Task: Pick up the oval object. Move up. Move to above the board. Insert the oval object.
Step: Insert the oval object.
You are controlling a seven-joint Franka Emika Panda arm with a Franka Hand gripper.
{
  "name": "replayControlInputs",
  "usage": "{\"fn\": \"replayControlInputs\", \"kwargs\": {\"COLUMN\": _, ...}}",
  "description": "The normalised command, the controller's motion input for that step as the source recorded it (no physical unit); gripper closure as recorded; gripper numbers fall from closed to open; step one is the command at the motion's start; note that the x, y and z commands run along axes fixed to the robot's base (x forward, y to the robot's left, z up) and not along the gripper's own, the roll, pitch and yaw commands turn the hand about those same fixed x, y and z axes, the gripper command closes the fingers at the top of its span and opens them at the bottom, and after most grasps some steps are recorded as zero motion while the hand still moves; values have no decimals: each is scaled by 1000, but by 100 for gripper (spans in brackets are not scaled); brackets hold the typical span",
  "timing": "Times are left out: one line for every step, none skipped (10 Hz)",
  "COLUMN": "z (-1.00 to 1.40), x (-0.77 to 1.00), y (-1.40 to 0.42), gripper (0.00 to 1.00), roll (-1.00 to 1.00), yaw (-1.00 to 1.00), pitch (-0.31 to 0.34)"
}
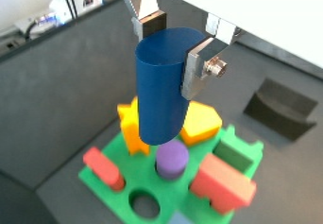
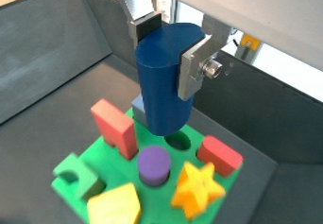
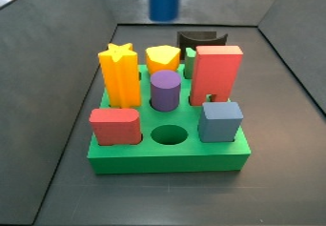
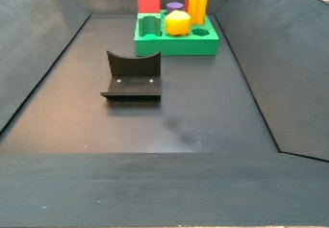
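Dark grey floor (image 4: 193, 126) underfoot, sloping dark walls all round it, pale clutter beyond the edge in a wrist view. Fixture (image 4: 131, 75) standing mid-floor in a side view, well apart from the board (image 4: 180, 45) at the far end. On the board (image 3: 166, 154), left to right: red block (image 3: 114, 126) at the front corner, yellow star peg (image 3: 118, 74) behind it, empty round hole (image 3: 167, 134) up front, purple cylinder (image 3: 165, 90) just behind that hole, yellow peg (image 3: 162, 58) at the back, small blue block (image 3: 219, 121), tall red block (image 3: 216, 74). Crowded, only two holes plainly open. Oval object (image 1: 161, 86) hanging upright over the board, clear of it, lower end above the purple cylinder in both wrist views. Gripper (image 1: 171, 48) clamped on its upper part, silver plates pressed to either side. Same grip in the other wrist view: gripper (image 2: 167, 50), oval object (image 2: 163, 81).
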Motion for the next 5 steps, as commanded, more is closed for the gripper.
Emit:
{"fn": "replayControlInputs", "kwargs": {"z": -483, "x": 377, "y": -486, "gripper": 100, "roll": 114, "yaw": -497, "pitch": -99}}
{"fn": "replayControlInputs", "kwargs": {"z": -443, "x": 89, "y": -254, "gripper": 100, "roll": 107, "yaw": -846, "pitch": -57}}
{"fn": "replayControlInputs", "kwargs": {"z": -474, "x": 0, "y": -51, "gripper": 100, "roll": 106, "yaw": -971, "pitch": -26}}
{"fn": "replayControlInputs", "kwargs": {"z": -494, "x": 0, "y": 0, "gripper": 100, "roll": 97, "yaw": -1000, "pitch": -1}}
{"fn": "replayControlInputs", "kwargs": {"z": -537, "x": 0, "y": 0, "gripper": 100, "roll": 64, "yaw": -1000, "pitch": 0}}
